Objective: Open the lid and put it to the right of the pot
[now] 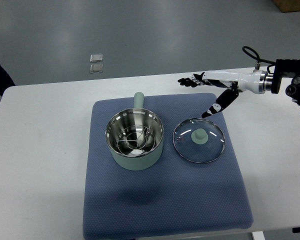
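Right hand [206, 90] hovers open behind lid [199, 140], beside pot [135, 139].

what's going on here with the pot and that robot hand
A humanoid robot is working at a white table with a blue mat on it. The pot stands open on the mat, with a wire rack visible inside. Its glass lid lies flat on the mat just right of the pot, knob up. The right hand hangs above the mat's far right corner, fingers spread, holding nothing and apart from the lid. The left arm is out of view. So the lid looks already placed.
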Controlling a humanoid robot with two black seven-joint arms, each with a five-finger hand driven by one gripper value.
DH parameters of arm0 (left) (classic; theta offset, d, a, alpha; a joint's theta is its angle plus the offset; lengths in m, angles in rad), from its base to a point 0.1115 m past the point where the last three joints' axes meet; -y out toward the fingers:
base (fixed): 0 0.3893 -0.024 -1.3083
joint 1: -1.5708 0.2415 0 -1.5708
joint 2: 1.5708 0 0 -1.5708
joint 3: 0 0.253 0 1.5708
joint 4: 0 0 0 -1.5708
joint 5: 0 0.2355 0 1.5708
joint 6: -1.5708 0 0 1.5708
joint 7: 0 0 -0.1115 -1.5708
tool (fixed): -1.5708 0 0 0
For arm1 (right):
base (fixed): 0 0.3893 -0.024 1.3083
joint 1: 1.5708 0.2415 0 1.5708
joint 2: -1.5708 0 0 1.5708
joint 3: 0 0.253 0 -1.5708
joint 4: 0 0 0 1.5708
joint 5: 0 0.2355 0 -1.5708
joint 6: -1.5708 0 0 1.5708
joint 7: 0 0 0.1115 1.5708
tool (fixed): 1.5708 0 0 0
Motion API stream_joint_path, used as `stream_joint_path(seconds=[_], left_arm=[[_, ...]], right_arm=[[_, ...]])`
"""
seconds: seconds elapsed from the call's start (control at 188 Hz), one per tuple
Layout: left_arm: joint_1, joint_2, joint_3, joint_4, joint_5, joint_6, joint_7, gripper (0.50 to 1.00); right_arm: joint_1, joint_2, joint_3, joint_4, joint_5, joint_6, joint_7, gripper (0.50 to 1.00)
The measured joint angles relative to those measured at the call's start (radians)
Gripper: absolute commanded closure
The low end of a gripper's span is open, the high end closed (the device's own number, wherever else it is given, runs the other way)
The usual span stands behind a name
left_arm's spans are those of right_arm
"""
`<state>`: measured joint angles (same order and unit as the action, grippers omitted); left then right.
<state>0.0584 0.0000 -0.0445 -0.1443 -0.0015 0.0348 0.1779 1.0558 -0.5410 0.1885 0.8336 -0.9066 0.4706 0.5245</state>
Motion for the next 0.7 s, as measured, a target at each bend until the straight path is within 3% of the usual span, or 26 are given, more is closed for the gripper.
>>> stream_joint_path(seconds=[0.26, 0.488, 0.701], left_arm=[[0.000, 0.000, -0.002, 0.000, 0.000, 0.000, 0.000, 0.500], [0.001, 0.000, -0.003, 0.000, 0.000, 0.000, -0.001, 0.500], [0.007, 0.000, -0.003, -0.001, 0.000, 0.000, -0.001, 0.500]], right_arm=[[-0.011, 0.021, -0.003, -0.037, 0.653, 0.029, -0.240, 0.566], [-0.022, 0.118, -0.002, -0.088, 1.125, 0.013, -0.467, 0.566], [-0.054, 0.185, 0.004, -0.156, 1.356, 0.019, -0.546, 0.566]])
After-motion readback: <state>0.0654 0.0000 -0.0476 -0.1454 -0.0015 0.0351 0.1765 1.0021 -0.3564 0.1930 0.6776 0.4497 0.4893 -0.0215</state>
